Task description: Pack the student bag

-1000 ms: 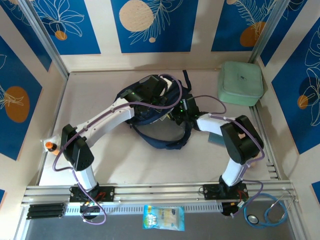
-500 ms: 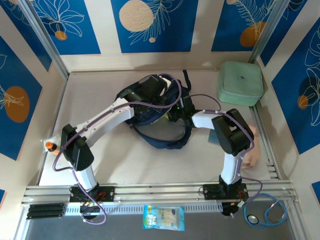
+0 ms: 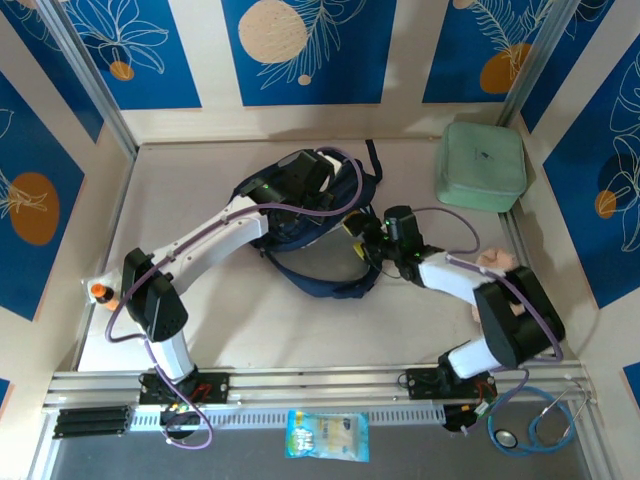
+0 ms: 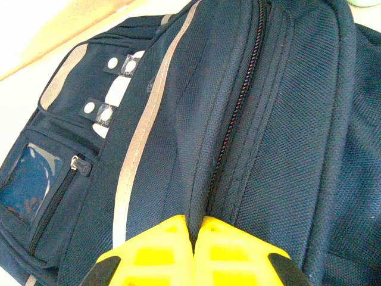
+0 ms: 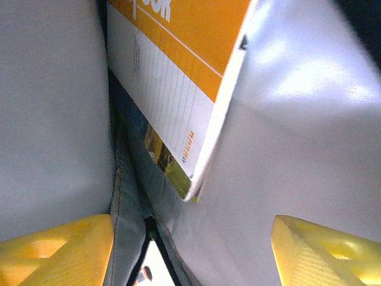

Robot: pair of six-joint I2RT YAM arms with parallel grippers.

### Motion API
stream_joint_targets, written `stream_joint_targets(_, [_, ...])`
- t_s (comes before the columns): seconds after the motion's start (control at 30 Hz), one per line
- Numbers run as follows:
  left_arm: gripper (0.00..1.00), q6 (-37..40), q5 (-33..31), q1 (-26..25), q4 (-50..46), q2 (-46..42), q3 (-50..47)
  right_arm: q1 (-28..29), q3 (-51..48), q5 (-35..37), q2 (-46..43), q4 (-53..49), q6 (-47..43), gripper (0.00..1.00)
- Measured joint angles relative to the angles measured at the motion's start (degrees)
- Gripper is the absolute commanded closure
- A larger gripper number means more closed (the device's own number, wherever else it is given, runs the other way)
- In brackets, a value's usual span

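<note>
The student bag, navy with grey stripes, lies in the middle of the table with its mouth held open. My left gripper is shut on a fold of navy fabric beside the zipper, and its yellow fingertips pinch that fold. My right gripper reaches into the bag's mouth from the right. Its jaws stand open with only grey lining between them. An orange and white notebook rests inside the bag, just beyond the fingertips and apart from them.
A pale green zip case sits at the back right corner. A pale pink object lies beside the right arm. A snack packet and a stethoscope lie on the near ledge. A small orange item sits at the left edge.
My right gripper has opened and let go of the notebook inside the bag. The right arm's elbow has swung out to the right. The left gripper has kept its hold.
</note>
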Motion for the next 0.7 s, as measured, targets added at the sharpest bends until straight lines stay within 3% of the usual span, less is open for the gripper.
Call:
stream_joint_targets(0.1, [1.00, -0.2, 1.8, 0.0, 0.6, 0.0, -0.9, -0.4, -2.3, 4.4, -8.9, -6.7, -2.7, 0.28])
stream_joint_targets(0.23, [0.91, -0.4, 6.7, 0.4, 1.1, 0.5, -1.2, -1.1, -2.3, 9.8, -18.6, -15.2, -7.9, 0.28])
stream_joint_targets(0.4, [0.49, -3.1, 13.5, 0.5, 5.6, 1.9, -2.3, -2.2, 2.1, 13.6, -23.8, -25.0, -16.4, 0.26])
stream_joint_targets(0.47, [0.39, -4.1, 15.7, 0.6, 7.7, 2.0, -3.2, -2.4, 3.9, 14.2, -24.3, -27.1, -19.1, 0.25])
stream_joint_targets(0.6, [0.30, -6.3, 18.6, 1.5, 11.9, 1.7, -7.8, -2.5, 5.6, 14.0, -24.5, -29.1, -23.1, 0.24])
stream_joint_targets(0.7, [0.28, -9.2, 20.3, 4.3, 14.0, -0.7, -14.8, -2.4, 5.6, 13.0, -23.9, -29.9, -24.6, 0.23])
